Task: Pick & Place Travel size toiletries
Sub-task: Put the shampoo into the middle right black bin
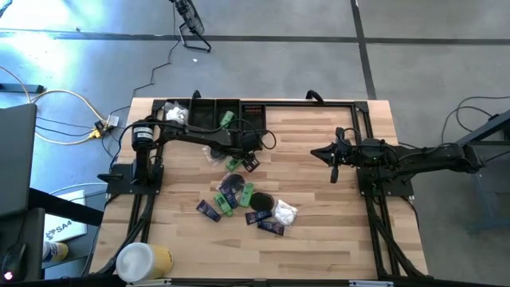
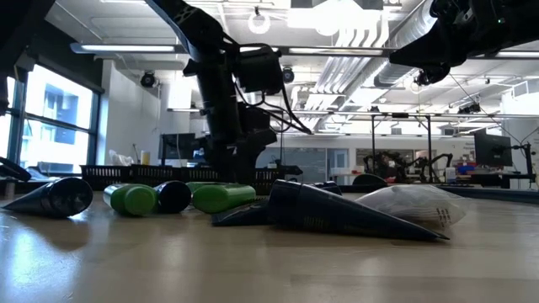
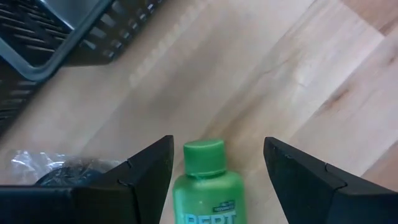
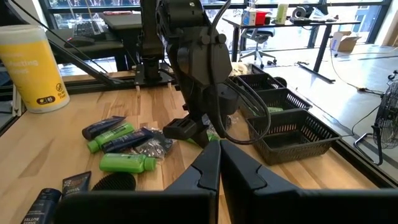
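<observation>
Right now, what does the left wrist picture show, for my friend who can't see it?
A small green bottle with a green cap lies on the wooden table, between the two open dark fingers of the left tool. A black mesh basket sits farther off, and a clear plastic-wrapped packet lies beside one finger.

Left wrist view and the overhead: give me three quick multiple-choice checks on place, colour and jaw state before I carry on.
1. Where is the black tray?
A. At the table's far edge, left arm's side
B. Beside the right arm's base
C. At the near edge, centre

2. What colour is the bottle between the left gripper jaws?
A. White
B. Green
C. Purple

3. How do the right gripper jaws stand?
A. Wide open
B. Shut on a sachet
C. Shut, holding nothing

Answers: 1 A, the high view shows it there. 2 B, cap and body are green. 3 C, its fingers meet with nothing between them.
</observation>
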You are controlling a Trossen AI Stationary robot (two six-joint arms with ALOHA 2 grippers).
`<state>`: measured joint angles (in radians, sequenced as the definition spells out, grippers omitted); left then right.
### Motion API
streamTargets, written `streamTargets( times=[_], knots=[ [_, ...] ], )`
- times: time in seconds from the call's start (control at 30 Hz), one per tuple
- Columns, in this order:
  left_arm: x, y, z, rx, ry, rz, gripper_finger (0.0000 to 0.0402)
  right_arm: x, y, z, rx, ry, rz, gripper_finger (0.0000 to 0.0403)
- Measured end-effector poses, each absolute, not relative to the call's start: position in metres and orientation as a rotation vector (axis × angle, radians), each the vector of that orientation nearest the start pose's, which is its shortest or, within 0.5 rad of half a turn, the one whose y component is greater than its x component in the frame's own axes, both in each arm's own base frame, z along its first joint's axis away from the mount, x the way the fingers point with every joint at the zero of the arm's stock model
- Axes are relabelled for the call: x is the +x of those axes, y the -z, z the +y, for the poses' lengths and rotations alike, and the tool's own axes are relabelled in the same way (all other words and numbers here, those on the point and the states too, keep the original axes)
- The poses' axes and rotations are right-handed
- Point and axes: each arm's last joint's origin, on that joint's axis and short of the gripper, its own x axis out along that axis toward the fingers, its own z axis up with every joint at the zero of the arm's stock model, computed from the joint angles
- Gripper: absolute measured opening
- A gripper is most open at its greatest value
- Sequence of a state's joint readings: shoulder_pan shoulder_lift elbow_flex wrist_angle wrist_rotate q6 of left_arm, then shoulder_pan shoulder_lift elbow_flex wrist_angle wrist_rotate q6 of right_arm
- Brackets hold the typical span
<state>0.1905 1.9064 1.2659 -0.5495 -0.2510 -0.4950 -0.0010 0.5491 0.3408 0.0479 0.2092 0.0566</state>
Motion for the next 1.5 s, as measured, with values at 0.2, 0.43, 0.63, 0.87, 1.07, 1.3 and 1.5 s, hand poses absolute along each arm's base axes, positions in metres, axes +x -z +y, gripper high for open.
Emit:
streamTargets(
  times=[0.2,0.43,0.63,0.87,1.07,1.3,1.5],
  knots=[
    [0.3668,-0.1651,0.0778,-0.397,-0.667,1.078,0.0241,0.1418,-0.2340,-0.0061,0.040,0.213,0.154,0.0004],
    [0.3685,-0.1564,0.0837,-0.395,-0.671,1.095,0.0241,0.1416,-0.2332,-0.0061,0.040,0.212,0.163,0.0004],
    [0.3687,-0.1558,0.0826,-0.398,-0.653,1.099,0.0241,0.1415,-0.2325,-0.0061,0.042,0.213,0.169,0.0004],
    [0.3686,-0.1558,0.0826,-0.398,-0.654,1.100,0.0241,0.1415,-0.2325,-0.0061,0.042,0.215,0.169,0.0004],
    [0.3686,-0.1558,0.0826,-0.398,-0.654,1.099,0.0208,0.1415,-0.2325,-0.0061,0.042,0.215,0.169,0.0004],
    [0.3689,-0.1559,0.0828,-0.398,-0.655,1.096,0.0134,0.1415,-0.2326,-0.0061,0.042,0.215,0.168,0.0004],
    [0.3689,-0.1559,0.0829,-0.399,-0.655,1.095,0.0100,0.1415,-0.2326,-0.0061,0.041,0.215,0.168,0.0004]
  ],
)
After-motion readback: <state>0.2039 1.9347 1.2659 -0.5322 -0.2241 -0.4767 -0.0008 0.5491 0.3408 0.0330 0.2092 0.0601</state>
